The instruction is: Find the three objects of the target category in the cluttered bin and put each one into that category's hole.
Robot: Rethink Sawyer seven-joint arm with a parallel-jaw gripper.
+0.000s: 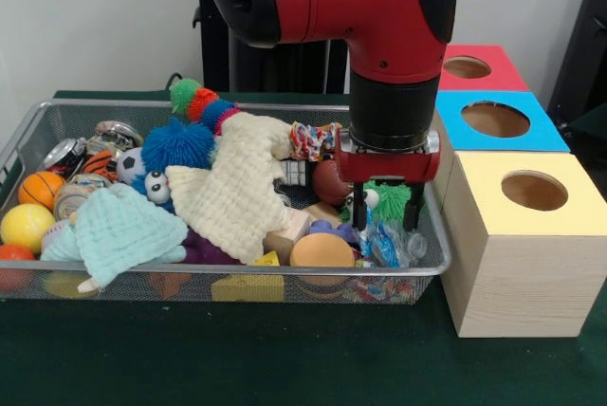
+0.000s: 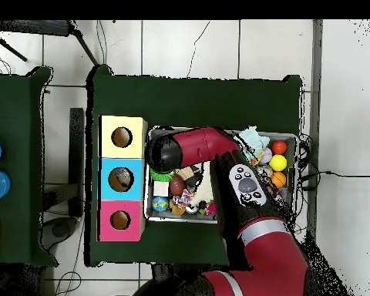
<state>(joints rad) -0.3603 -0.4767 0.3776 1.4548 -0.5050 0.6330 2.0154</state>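
Wire, cloth, rubber and wood

The bin (image 1: 432, 268) is silver wire mesh with a thicker metal rim; in it lie a waffle-weave cream cloth (image 1: 237, 193), a soft mint cloth (image 1: 121, 228), a spiky blue rubber ball (image 1: 178, 143) and crinkled clear plastic (image 1: 391, 243). The boxes (image 1: 512, 278) are pale matt wood with painted tops. The arm (image 1: 379, 8) has a glossy red shell.

**Green table on a pale tiled floor**

A table (image 2: 196, 96) under a dark green cloth stands on a floor (image 2: 188, 42) of large pale tiles with dark seams. Thin black cables (image 2: 200, 35) trail over the tiles. A second green table (image 2: 18, 116) stands apart. In the front view, a plain white wall (image 1: 85, 17) rises behind.
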